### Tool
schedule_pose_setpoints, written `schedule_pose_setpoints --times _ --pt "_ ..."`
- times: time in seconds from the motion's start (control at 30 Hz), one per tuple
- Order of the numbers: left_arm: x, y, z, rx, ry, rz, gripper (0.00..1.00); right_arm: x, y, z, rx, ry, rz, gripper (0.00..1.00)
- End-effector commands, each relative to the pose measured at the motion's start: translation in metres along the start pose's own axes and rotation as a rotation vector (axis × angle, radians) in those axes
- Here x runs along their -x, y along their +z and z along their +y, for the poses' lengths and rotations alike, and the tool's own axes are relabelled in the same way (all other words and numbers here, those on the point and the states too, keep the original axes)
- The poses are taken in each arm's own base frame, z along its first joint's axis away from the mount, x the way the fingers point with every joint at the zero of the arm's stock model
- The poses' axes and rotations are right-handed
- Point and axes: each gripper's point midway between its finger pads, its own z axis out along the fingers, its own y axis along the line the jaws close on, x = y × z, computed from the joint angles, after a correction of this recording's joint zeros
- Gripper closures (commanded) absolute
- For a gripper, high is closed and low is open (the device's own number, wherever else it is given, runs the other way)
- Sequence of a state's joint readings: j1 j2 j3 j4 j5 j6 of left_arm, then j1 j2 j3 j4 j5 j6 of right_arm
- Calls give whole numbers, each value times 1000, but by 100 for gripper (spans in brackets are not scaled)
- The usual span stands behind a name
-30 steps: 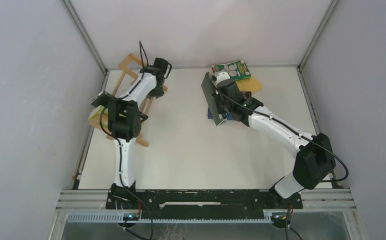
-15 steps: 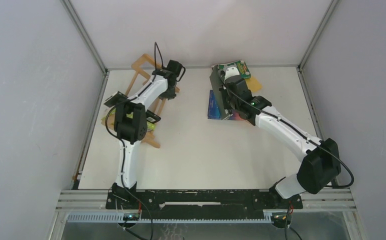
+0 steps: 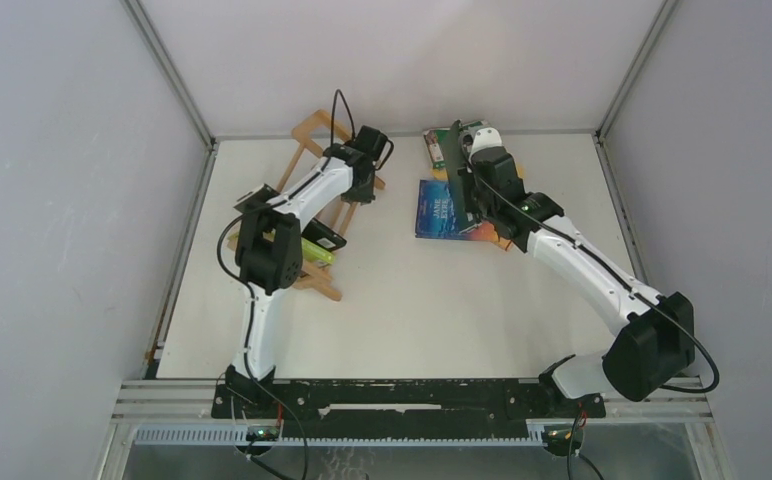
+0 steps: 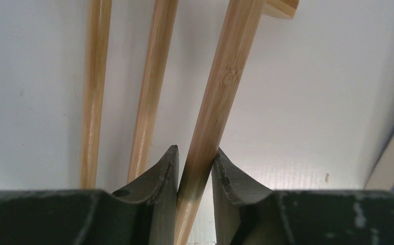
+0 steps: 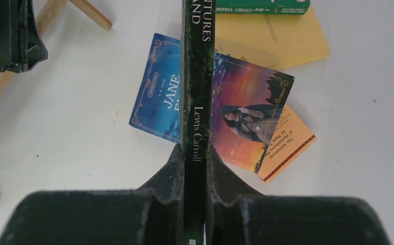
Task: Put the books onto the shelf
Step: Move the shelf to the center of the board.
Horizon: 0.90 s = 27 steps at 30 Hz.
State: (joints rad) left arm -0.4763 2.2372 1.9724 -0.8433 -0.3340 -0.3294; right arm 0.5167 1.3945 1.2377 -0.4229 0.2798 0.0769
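While the left gripper (image 4: 195,163) pinches a shelf (image 3: 307,135) slat, the right gripper (image 5: 196,153) clenches a dark book (image 5: 197,76) on edge.
Holding the smooth pale wood lets the left arm drag the light rack to the right. The thin glossy paperback hangs spine-up, right of the shelf, above a blue book (image 5: 159,92) and a yellow book (image 5: 292,41) lying flat.

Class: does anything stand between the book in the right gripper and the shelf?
Yes, a blue book lying flat: part of it and bare table separate the black book in the right gripper from the shelf. The left gripper clamps a shelf slat near its far end.
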Motion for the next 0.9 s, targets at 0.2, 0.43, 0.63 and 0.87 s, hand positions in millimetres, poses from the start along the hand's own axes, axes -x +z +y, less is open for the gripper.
schedule_pose_setpoints --times 0.2,0.43,0.63,0.87 --pt "-6 -37 -33 -124 7 -54 94 56 -24 -16 -19 54 -199 100" --pt "-21 -42 -38 -122 26 -43 94 61 -26 -19 -19 63 -220 100" --pt "-17 -51 -35 -114 -9 -66 75 65 -29 -19 -17 66 -236 100" --pt "-9 -60 -44 -142 -35 -82 44 70 -32 -20 -17 63 -253 100"
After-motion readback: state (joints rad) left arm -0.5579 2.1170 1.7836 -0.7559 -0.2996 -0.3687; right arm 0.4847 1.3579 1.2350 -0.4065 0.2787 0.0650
